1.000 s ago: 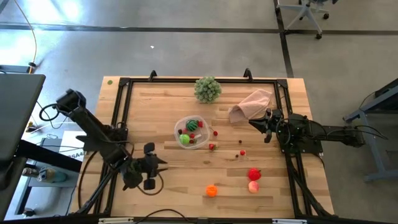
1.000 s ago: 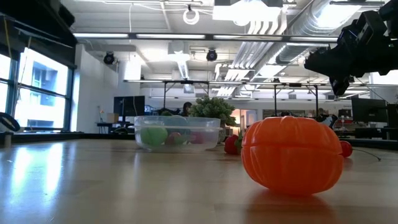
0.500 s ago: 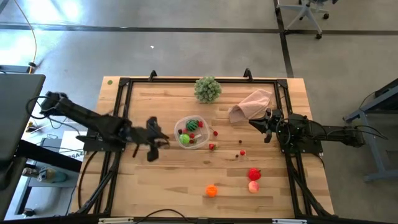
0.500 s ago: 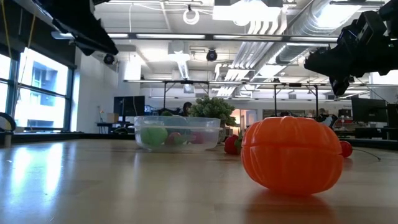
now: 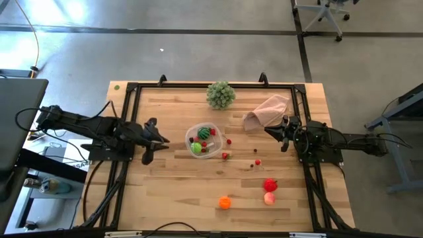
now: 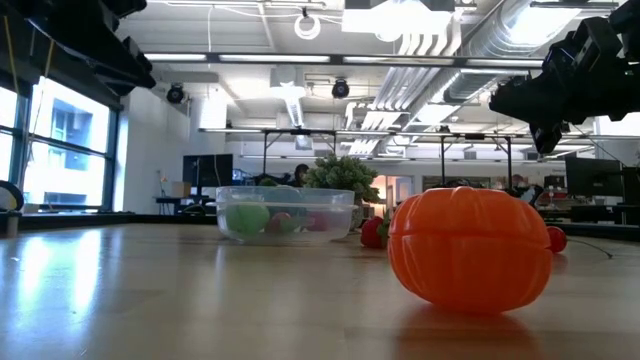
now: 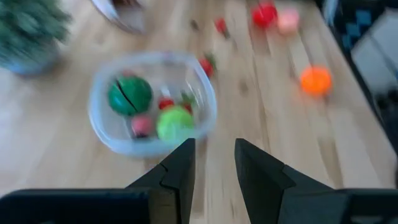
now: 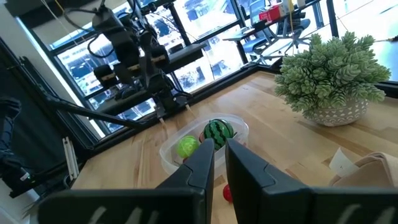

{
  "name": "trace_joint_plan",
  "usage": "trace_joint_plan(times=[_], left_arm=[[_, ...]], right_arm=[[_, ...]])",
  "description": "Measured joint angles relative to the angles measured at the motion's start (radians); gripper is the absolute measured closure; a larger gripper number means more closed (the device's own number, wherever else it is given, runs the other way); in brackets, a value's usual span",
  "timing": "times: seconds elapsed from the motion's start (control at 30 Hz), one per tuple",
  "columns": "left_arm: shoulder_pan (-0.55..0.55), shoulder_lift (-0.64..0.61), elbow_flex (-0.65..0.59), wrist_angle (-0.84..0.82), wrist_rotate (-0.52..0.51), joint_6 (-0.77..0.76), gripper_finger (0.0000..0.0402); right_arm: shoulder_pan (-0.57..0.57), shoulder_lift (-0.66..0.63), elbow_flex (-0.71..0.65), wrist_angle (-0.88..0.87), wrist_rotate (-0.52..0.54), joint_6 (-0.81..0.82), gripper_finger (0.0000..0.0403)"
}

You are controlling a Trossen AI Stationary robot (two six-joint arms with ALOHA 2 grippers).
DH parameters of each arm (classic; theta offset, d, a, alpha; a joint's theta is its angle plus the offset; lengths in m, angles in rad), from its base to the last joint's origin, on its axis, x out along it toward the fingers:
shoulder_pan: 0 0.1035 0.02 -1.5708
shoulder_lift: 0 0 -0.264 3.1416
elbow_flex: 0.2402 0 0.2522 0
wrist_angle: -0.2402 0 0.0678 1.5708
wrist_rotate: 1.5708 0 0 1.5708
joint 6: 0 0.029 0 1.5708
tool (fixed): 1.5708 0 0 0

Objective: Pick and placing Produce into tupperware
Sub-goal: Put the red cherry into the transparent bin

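The clear tupperware [image 5: 203, 141] stands mid-table and holds a light green piece [image 5: 196, 147], a striped dark green piece [image 5: 205, 133] and small red ones. Other produce lies on the wood: an orange piece [image 5: 225, 202], a red one [image 5: 269, 185], a pink one [image 5: 269, 198] and tiny red berries [image 5: 225, 156]. My left gripper [image 5: 162, 138] hangs to the tupperware's left and points at it, slightly open with nothing between its fingers [image 7: 214, 152]. My right gripper [image 5: 268, 130] waits shut at the table's right side, also empty [image 8: 219, 149].
A pale green leafy ball [image 5: 221, 94] sits near the far edge. A pinkish-beige cloth [image 5: 268, 111] lies at the far right, beside my right gripper. A black frame [image 5: 132, 86] runs along the table's edges. In the low view the orange piece [image 6: 470, 250] stands close to the camera.
My left gripper has swung from the near-left part of the table toward the far edge and risen a little. It has turned only slightly and points right, at the tupperware. Its fingers stay as they were. No produce has moved.
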Motion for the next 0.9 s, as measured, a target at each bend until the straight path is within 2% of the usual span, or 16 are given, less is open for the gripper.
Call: trace_joint_plan(times=[0.9], left_arm=[[0.0, 0.007, 0.0, -0.016, 0.001, 0.018, 0.03]], right_arm=[[0.0, 0.0, 0.0, 0.0, -0.002, 0.0, 0.0373]])
